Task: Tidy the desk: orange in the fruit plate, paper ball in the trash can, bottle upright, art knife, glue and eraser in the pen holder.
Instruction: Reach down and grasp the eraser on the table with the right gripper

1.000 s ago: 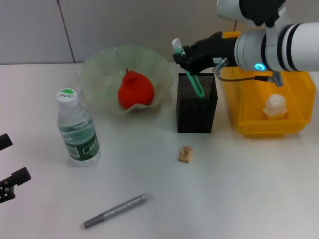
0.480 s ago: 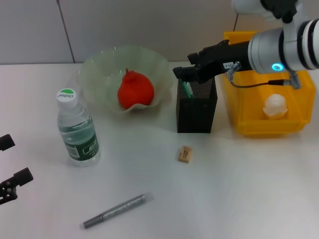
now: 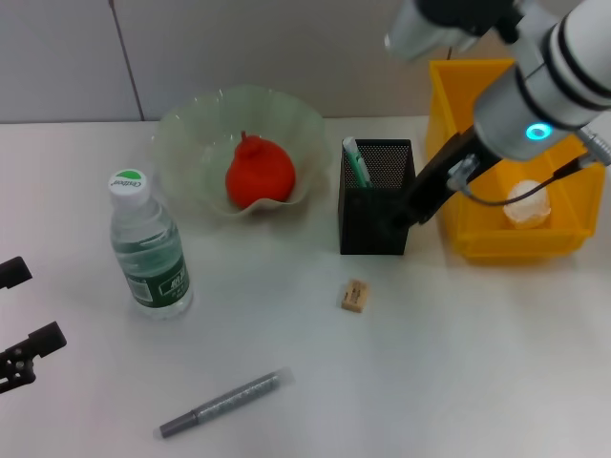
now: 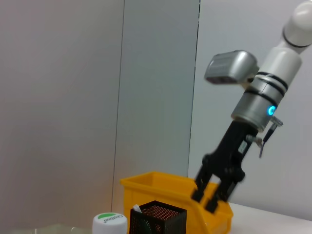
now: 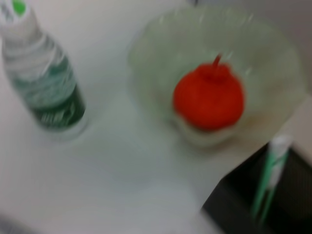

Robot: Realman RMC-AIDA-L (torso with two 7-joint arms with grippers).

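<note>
Right now the right gripper [image 3: 401, 216] hangs w/ its dark fingers [image 4: 213, 201] pointing down beside the black mesh pen holder [image 3: 377, 197], btwn it and the yellow trash bin [image 3: 477, 239]. Left wrist view shows the right gripper's two fingers spread apart w/ nothing btwn them. Green-and-white glue stick [image 3: 355, 162] stands tilted inside the pen holder, against the wall nearest the fruit plate; its white cap pokes above the rim.

Orange [image 3: 259, 172] sits in the pale green wavy-edged fruit plate [image 3: 191, 134], just beside the pen holder on the robot's left side. Paper ball [image 3: 528, 202] lies inside the yellow bin. Water bottle [image 3: 148, 250] w/ green-topped cap stands upright on the white worktop [image 3: 458, 363], near the fruit plate but apart from it.

Eraser [image 3: 355, 295], small tan block, lies flat on the worktop in front of the pen holder, apart from it. Art knife [image 3: 220, 404], slim grey, lies flat nearer the robot, well apart from the holder, angled across the worktop.

Left gripper [image 3: 27, 315] sits low at the left edge of the head view, clear of everything; its black fingers [image 3: 33, 342] are apart and hold nothing.

Right wrist view looks down on the bottle, the plate w/ the orange, and a corner of the holder w/ the glue stick inside.
</note>
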